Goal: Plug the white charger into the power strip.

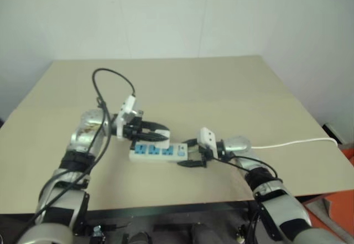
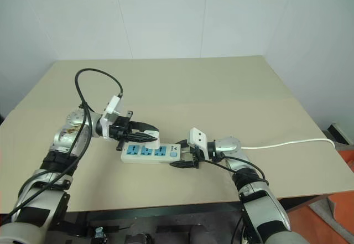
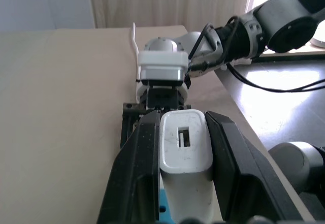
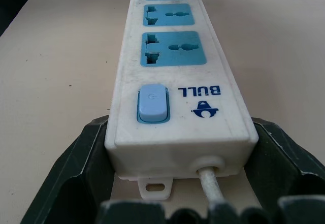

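Now, left gripper (image 3: 185,178) clamping white charger (image 3: 184,145) above power strip (image 4: 175,66), right gripper (image 4: 177,148) seemingly gripping the strip's cord end

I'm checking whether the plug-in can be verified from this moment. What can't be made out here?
- Prongs of the white charger: left wrist view, hidden under its body, between the left gripper's fingers.
- Cord's far end: head views, runs off the table.
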